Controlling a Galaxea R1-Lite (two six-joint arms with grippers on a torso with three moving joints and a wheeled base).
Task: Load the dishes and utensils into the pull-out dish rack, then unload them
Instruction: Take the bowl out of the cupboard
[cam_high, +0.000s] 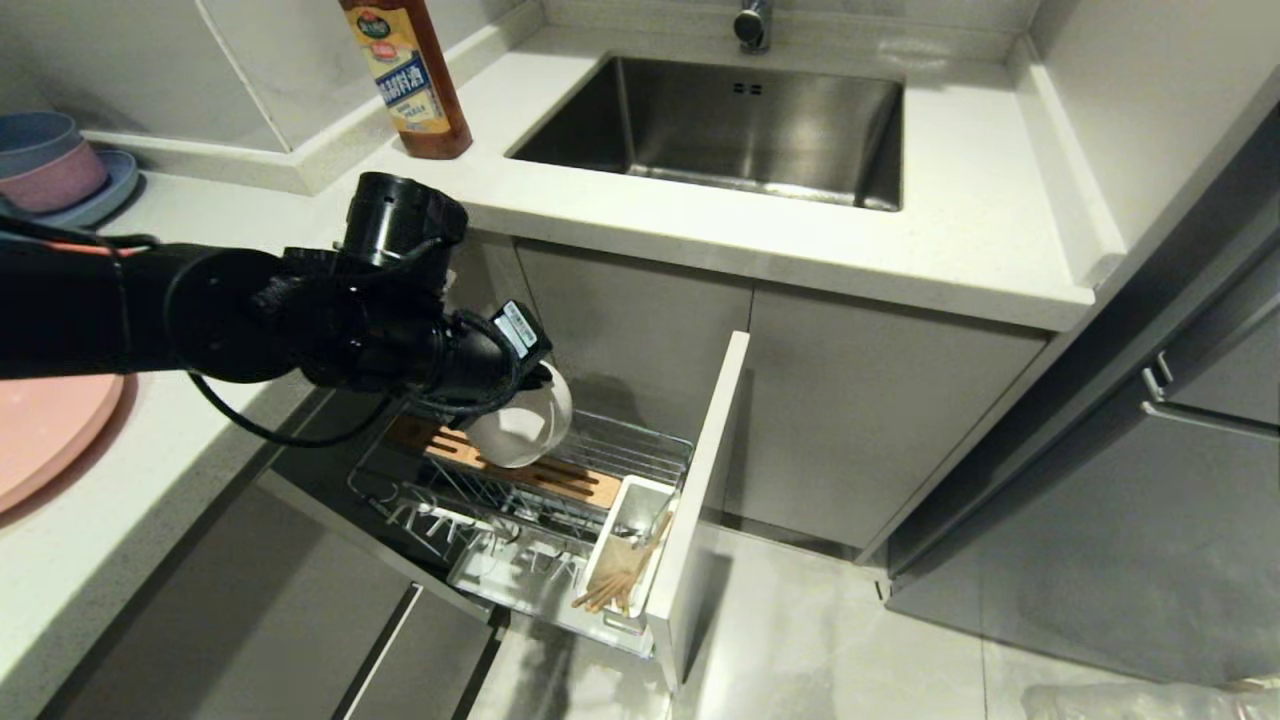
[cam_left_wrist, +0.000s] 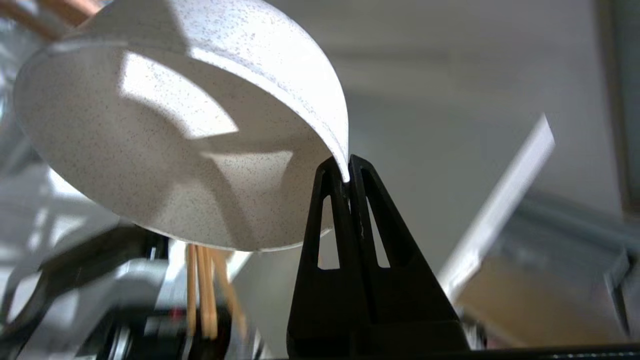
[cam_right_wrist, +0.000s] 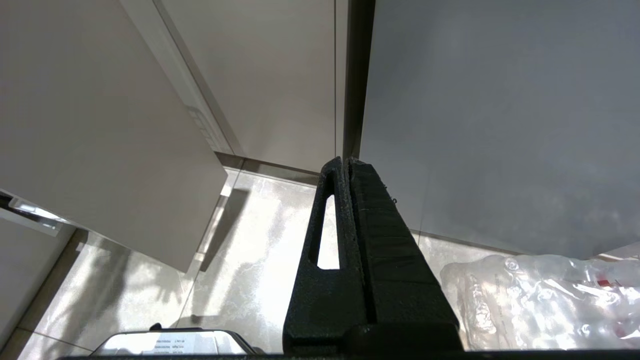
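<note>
My left gripper (cam_left_wrist: 345, 172) is shut on the rim of the cream-white speckled bowl (cam_left_wrist: 165, 135), which hangs tilted above the pull-out dish rack (cam_high: 640, 450). From the head camera the bowl (cam_high: 520, 425) shows just past my left wrist, over the rack's slotted wooden block (cam_high: 560, 480). The chopsticks (cam_high: 625, 575) stand in the white utensil cup (cam_high: 635, 500) at the rack's front, and also appear below the bowl (cam_left_wrist: 202, 290). The pink plate (cam_high: 45, 425) lies on the counter at the left edge. The spoon is hidden. My right gripper (cam_right_wrist: 346, 162) hangs shut and empty over the floor.
The rack's narrow door front (cam_high: 705, 490) sticks out into the aisle. A sink (cam_high: 740, 125) and a sauce bottle (cam_high: 410, 75) are on the counter behind. Small blue and pink bowls (cam_high: 45, 165) sit stacked far left. A plastic bag (cam_right_wrist: 545, 300) lies on the floor.
</note>
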